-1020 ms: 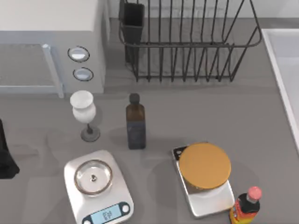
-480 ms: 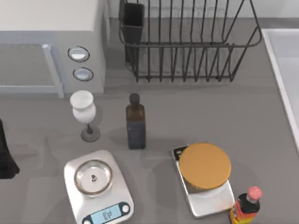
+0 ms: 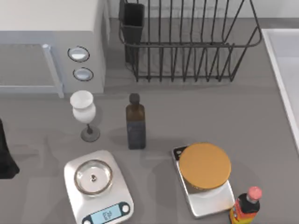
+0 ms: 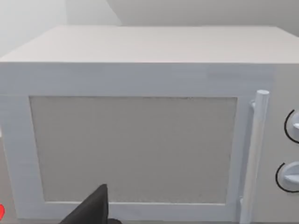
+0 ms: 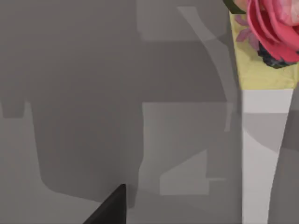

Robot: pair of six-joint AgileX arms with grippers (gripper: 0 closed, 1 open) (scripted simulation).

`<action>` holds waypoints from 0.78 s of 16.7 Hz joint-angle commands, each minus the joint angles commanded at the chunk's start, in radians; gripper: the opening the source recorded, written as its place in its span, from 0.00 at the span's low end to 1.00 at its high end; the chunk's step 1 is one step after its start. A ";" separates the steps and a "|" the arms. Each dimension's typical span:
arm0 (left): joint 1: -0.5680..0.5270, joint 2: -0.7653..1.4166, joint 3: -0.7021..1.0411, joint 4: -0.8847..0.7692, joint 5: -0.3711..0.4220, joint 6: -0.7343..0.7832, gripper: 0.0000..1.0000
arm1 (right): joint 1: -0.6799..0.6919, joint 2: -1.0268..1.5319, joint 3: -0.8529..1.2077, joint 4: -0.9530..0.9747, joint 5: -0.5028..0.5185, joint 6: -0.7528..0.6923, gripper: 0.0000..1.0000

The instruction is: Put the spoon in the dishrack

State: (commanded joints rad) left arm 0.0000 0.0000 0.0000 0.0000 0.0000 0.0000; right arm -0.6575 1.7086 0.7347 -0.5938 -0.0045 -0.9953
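The dishrack [image 3: 189,44] is a dark wire basket at the back of the table, right of centre, with a dark utensil cup [image 3: 133,23] at its left corner. The spoon is out of view. My left arm [image 3: 5,156] sits dark at the table's left edge. A dark part of my left gripper [image 4: 93,211] faces the front of the white microwave [image 4: 135,144]. A dark part of my right gripper [image 5: 112,207] hangs over bare grey table, with a pink flower [image 5: 273,28] off to one side.
The microwave [image 3: 51,42] stands at the back left. In front of it are a white goblet [image 3: 84,112] and a dark bottle [image 3: 135,122]. A white scale [image 3: 98,186] and a scale with an orange disc [image 3: 204,165] sit near the front, beside a sauce bottle [image 3: 245,206]. A white raised slab [image 3: 286,60] borders the right.
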 joint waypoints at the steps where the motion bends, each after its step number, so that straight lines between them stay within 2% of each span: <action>1: 0.000 0.000 0.000 0.000 0.000 0.000 1.00 | 0.000 0.000 0.000 0.000 0.000 0.000 0.32; 5: 0.000 0.000 0.000 0.000 0.000 0.000 1.00 | 0.000 0.000 0.000 0.000 0.000 0.000 0.02; 13: 0.000 0.000 0.000 0.000 0.000 0.000 1.00 | 0.000 0.000 0.000 0.000 0.000 0.000 0.00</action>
State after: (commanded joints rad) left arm 0.0000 0.0000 0.0000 0.0000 0.0000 0.0000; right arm -0.6575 1.7086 0.7347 -0.5938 -0.0045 -0.9953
